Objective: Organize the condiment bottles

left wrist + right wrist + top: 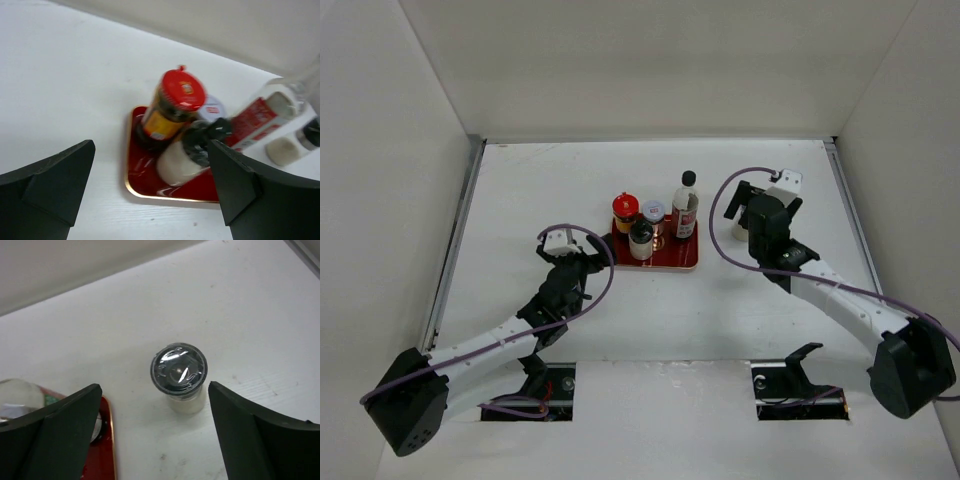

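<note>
The flat red rectangular tray has a glossy, mirror-like surface and a shiny gold-coloured rim. The dark jar with the red lid carries smooth, glossy plastic on top. The tall clear bottle with the red label is transparent and smooth. Right of the tray, the short pale jar with the dark lid has a highly reflective top. The white table is matt and faintly grained. The left gripper and right gripper have matt black fingers.

White table, plain white walls on three sides, even light
</note>
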You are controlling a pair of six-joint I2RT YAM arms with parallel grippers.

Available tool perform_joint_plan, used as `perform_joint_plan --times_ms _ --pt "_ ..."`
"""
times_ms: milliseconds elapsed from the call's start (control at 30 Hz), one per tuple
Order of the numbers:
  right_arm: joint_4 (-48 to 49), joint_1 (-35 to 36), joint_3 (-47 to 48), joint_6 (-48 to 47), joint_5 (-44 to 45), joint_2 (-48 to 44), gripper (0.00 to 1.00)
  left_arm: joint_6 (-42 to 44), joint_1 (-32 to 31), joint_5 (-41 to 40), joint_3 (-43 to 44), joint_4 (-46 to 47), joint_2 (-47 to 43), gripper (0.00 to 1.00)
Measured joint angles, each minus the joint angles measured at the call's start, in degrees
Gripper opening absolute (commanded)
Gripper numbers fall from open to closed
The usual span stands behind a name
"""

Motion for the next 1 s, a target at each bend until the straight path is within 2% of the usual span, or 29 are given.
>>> perform_joint_plan --times_ms 200,467,533,667,700,733,867,1000 --pt "-4.35 -3.08 4.94 -2.12 -0.50 8.96 1.00 -6.62 7.65 0.83 -6.64 -0.44 -2.23 0.98" --pt "-6.16 -7.23 9.60 -2.86 -3.26 16.96 1.00 -9.75 7.98 3.76 -6.73 1.77 3.89 0.98" --pt "-6.19 -7.93 10.23 -2.97 -3.80 18.25 0.94 -9.97 7.87 4.24 -6.73 1.77 4.66 0.98" --pt "-6.01 -8.94 10.51 -3.13 -5.53 20.28 0.72 -10.29 7.96 4.66 -6.73 2.99 5.16 0.98" --pt "-5.99 -9.07 10.51 -3.10 -5.75 20.76 0.62 -10.32 8.04 4.81 -6.73 3.21 5.38 0.98" --pt "-5.92 -9.22 10.51 -3.04 -5.84 21.00 0.58 -10.38 8.11 4.83 -6.73 3.34 5.60 0.98" --pt "-5.25 -9.22 9.60 -2.89 -5.97 20.04 0.53 -10.47 8.74 4.83 -6.73 3.58 5.95 0.98" --pt "-5.35 -5.16 3.02 -3.02 -3.10 11.08 0.52 -10.51 9.42 4.59 -6.91 4.22 5.57 0.98"
